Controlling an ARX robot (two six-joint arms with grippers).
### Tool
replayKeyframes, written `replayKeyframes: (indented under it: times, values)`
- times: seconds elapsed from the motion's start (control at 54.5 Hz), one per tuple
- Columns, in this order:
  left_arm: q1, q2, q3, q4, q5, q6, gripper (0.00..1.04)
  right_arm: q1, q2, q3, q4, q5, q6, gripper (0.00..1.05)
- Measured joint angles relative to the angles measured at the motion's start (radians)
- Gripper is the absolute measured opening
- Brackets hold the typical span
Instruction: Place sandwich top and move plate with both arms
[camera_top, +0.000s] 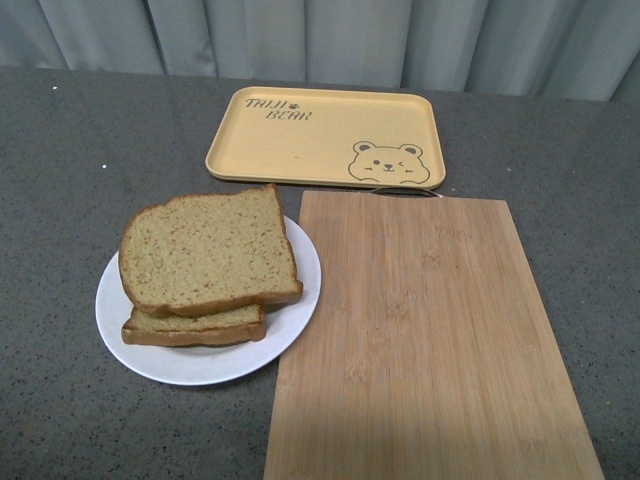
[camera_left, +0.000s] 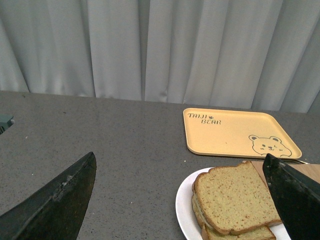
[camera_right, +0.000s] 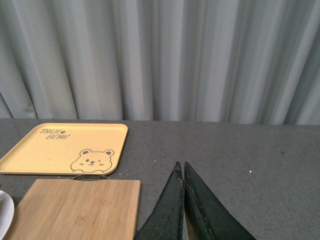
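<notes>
front view: yellow tray (camera_top: 320, 135) reads "taiji bear" — sandwich top (camera_top: 205, 250) lies on another slice on the plate (camera_top: 200, 365), beside a bamboo board (camera_top: 430, 340); grey speckled table (camera_top: 70, 150), grey curtain (camera_top: 300, 35). left gripper (camera_left: 180, 156) jaws wide — right gripper (camera_right: 181, 165) pressed together.

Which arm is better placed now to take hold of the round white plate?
Likely left. The round white plate with the tan-brown bread slices lies just ahead of the open left gripper; the right gripper is shut, past the bamboo cutting board.
</notes>
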Motion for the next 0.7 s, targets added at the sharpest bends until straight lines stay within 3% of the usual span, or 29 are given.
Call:
replayKeyframes:
  times: [0.569, 0.697]
  values:
    - [0.000, 0.000, 0.000, 0.000, 0.000, 0.000, 0.98, 0.000, -0.198, 0.000, -0.196, 0.000, 0.000, 0.01]
    - [0.000, 0.000, 0.000, 0.000, 0.000, 0.000, 0.98, 0.000, -0.338, 0.001, -0.360, -0.001, 0.000, 0.01]
